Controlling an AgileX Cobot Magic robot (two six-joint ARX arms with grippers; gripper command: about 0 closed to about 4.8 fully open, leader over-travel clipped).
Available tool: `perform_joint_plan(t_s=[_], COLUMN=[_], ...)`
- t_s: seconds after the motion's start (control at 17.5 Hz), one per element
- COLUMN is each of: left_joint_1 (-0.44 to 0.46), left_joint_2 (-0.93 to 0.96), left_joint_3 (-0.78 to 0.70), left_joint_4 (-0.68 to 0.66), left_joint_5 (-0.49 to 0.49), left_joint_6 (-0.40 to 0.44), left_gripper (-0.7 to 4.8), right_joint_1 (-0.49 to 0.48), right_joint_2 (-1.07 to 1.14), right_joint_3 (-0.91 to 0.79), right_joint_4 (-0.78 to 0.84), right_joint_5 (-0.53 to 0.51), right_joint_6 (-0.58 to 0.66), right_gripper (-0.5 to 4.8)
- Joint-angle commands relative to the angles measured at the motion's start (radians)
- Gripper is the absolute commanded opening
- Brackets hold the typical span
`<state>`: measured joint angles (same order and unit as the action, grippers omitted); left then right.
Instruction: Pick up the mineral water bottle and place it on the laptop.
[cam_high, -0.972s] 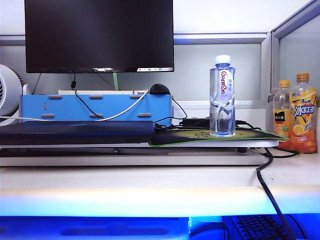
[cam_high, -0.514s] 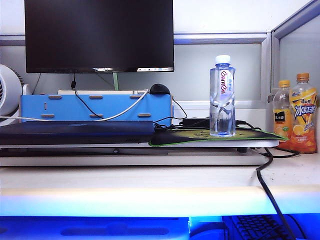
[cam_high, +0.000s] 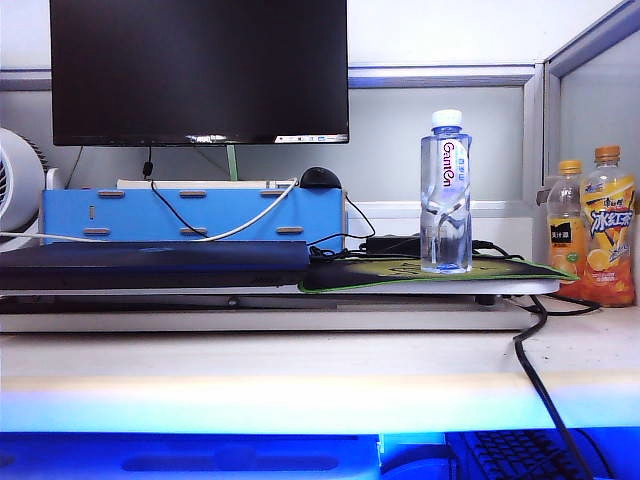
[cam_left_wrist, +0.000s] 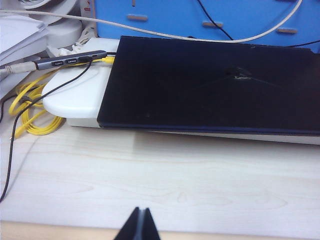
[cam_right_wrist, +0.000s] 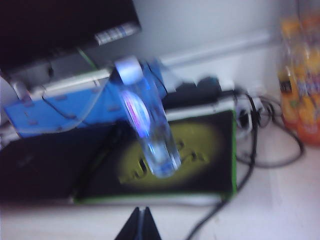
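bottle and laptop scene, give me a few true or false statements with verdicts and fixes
1. The bottle stands upright on the mouse pad. True.
2. The bottle already rests on the laptop. False: it is on the mouse pad, right of the laptop in the exterior view.
3. The laptop lid is closed. True.
4. The right gripper grips the bottle. False: it is shut on nothing, short of the bottle.
5. The left gripper is shut, over bare desk in front of the laptop. True.
6. The bottle has an orange cap. False: its cap is white; the orange caps are on the drink bottles further right.
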<state>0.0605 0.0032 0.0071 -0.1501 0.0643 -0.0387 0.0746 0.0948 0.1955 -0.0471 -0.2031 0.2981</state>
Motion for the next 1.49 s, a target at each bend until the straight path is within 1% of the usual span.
perform_joint_plan(t_s=[0.06, 0.11, 0.17, 0.23, 0.29, 0.34, 0.4, 0.46, 0.51, 0.57, 0.63, 0.69, 0.86, 0.91, 0.97, 1.03, 1.2, 1.26, 1.31, 1.49], left_joint_1=[0.000, 0.000, 0.000, 0.000, 0.000, 0.000, 0.000, 0.000, 0.000, 0.000, 0.000, 0.000, 0.000, 0.000, 0.000, 0.000, 0.000, 0.000, 0.000, 0.000], left_joint_2=[-0.002, -0.002, -0.002, -0.002, -0.002, -0.002, -0.002, -0.002, -0.002, -0.002, -0.002, -0.002, -0.002, -0.002, -0.002, -0.002, -0.002, -0.002, -0.002, -0.002], left_joint_3=[0.000, 0.000, 0.000, 0.000, 0.000, 0.000, 0.000, 0.000, 0.000, 0.000, 0.000, 0.000, 0.000, 0.000, 0.000, 0.000, 0.000, 0.000, 0.000, 0.000], left_joint_4=[0.001, 0.001, 0.001, 0.001, 0.001, 0.001, 0.001, 0.001, 0.001, 0.001, 0.001, 0.001, 0.001, 0.001, 0.001, 0.001, 0.001, 0.001, 0.001, 0.001], left_joint_5=[0.003, 0.003, 0.003, 0.003, 0.003, 0.003, 0.003, 0.003, 0.003, 0.003, 0.003, 0.003, 0.004, 0.003, 0.003, 0.003, 0.003, 0.003, 0.003, 0.003], left_joint_6=[0.002, 0.002, 0.002, 0.001, 0.002, 0.002, 0.002, 0.002, 0.002, 0.002, 0.001, 0.002, 0.001, 0.002, 0.002, 0.002, 0.001, 0.002, 0.002, 0.001], left_gripper=[-0.02, -0.02, -0.02, -0.02, -0.02, -0.02, -0.02, -0.02, -0.02, -0.02, -0.02, -0.02, -0.02, -0.02, -0.02, -0.02, -0.02, -0.02, -0.02, -0.02], right_joint_1=[0.000, 0.000, 0.000, 0.000, 0.000, 0.000, -0.001, -0.001, 0.000, 0.000, 0.001, 0.006, 0.057, 0.098, 0.137, 0.159, 0.189, 0.188, 0.189, 0.191], right_joint_2=[0.207, 0.308, 0.398, 0.502, 0.593, 0.713, 0.764, 0.801, 0.828, 0.852, 0.877, 0.888, 0.924, 0.960, 0.994, 1.021, 1.142, 1.173, 1.197, 1.307], right_joint_3=[0.170, 0.245, 0.313, 0.393, 0.463, 0.546, 0.579, 0.600, 0.609, 0.611, 0.611, 0.611, 0.611, 0.611, 0.610, 0.611, 0.611, 0.611, 0.611, 0.611], right_joint_4=[-0.042, -0.066, -0.093, -0.120, -0.135, -0.106, -0.097, -0.089, -0.071, -0.053, -0.071, -0.093, -0.135, -0.098, -0.036, 0.018, 0.187, 0.214, 0.235, 0.342], right_joint_5=[-0.042, -0.077, -0.109, -0.166, -0.255, -0.396, -0.465, -0.500, -0.503, -0.501, -0.402, -0.335, -0.161, -0.057, 0.018, 0.054, 0.124, 0.131, 0.129, 0.068], right_joint_6=[-0.071, -0.119, -0.143, -0.145, -0.135, -0.079, -0.055, -0.064, -0.072, -0.106, -0.137, -0.185, -0.380, -0.460, -0.486, -0.489, -0.481, -0.482, -0.482, -0.481], right_gripper=[0.00, 0.00, 0.00, 0.00, 0.00, 0.00, 0.00, 0.00, 0.11, 1.16, 4.79, 4.79, 4.79, 4.79, 4.79, 4.79, 4.79, 4.79, 4.79, 4.79])
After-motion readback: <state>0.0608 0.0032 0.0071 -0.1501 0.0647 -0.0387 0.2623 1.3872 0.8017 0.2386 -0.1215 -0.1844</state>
